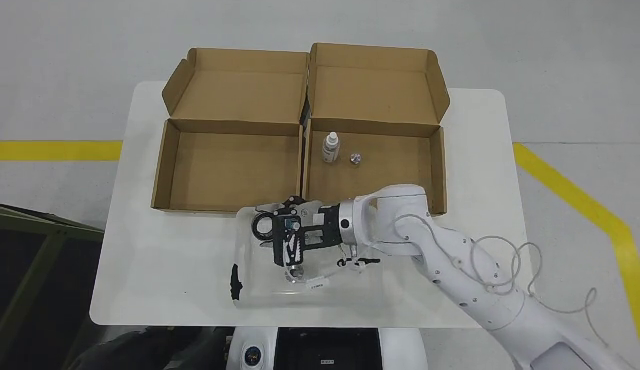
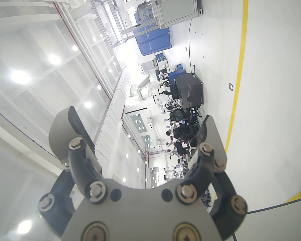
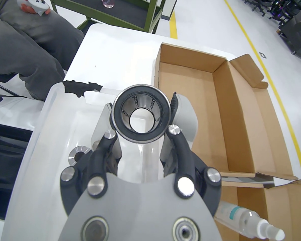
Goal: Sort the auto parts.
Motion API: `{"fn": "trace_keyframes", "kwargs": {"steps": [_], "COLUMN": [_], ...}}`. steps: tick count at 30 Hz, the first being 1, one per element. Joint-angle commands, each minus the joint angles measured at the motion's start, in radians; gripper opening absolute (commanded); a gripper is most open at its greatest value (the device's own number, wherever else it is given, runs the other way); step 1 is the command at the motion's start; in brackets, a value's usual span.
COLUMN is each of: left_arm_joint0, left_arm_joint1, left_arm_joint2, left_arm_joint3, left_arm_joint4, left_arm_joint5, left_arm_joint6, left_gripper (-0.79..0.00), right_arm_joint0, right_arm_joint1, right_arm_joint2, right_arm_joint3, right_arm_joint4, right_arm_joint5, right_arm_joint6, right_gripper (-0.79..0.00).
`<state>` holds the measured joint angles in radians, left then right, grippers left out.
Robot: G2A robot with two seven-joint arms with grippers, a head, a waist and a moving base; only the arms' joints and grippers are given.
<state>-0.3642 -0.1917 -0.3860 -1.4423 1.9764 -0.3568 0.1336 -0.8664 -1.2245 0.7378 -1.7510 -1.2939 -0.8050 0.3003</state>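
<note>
My right gripper (image 3: 140, 112) is shut on a cylindrical metal bearing (image 3: 141, 116) with a black rim, whose hollow bore faces the camera. In the top view this gripper (image 1: 272, 230) hangs over the clear plastic tray (image 1: 330, 292) at the table's front edge. A small round metal part (image 3: 76, 154) lies in the tray (image 3: 47, 131) below the gripper. The left cardboard box (image 1: 230, 170) is empty. The right box (image 1: 432, 175) holds a white spray bottle (image 1: 331, 148) and a small metal part (image 1: 353, 157). My left gripper (image 2: 139, 116) is open, holds nothing and points out across the room.
Black tape (image 1: 235, 285) sticks to the tray's left rim. Both boxes stand side by side behind the tray, lids folded back. The open box (image 3: 203, 116) lies just beside the held bearing, and the spray bottle (image 3: 243, 218) lies in the neighbouring box.
</note>
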Motion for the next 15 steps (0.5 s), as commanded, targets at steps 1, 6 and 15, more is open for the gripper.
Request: {"fn": "trace_keyframes", "kwargs": {"steps": [1,6,15], "left_arm_joint0": [0.000,0.000,0.000], "left_arm_joint1": [0.000,0.000,0.000], "left_arm_joint2": [0.000,0.000,0.000], "left_arm_joint3": [0.000,0.000,0.000], "left_arm_joint4": [0.000,0.000,0.000], "left_arm_joint5": [0.000,0.000,0.000], "left_arm_joint6": [0.000,0.000,0.000], "left_gripper": [0.000,0.000,0.000], "right_arm_joint0": [0.004,0.019,0.063], "right_arm_joint1": [0.000,-0.003,-0.021], "right_arm_joint2": [0.010,0.028,0.019], "right_arm_joint3": [-0.002,-0.001,0.023], "right_arm_joint4": [-0.005,-0.016,-0.021], "right_arm_joint5": [0.005,0.023,0.043], "right_arm_joint6": [-0.010,-0.042,-0.102], "right_gripper": [-0.785,-0.785,-0.785]}}
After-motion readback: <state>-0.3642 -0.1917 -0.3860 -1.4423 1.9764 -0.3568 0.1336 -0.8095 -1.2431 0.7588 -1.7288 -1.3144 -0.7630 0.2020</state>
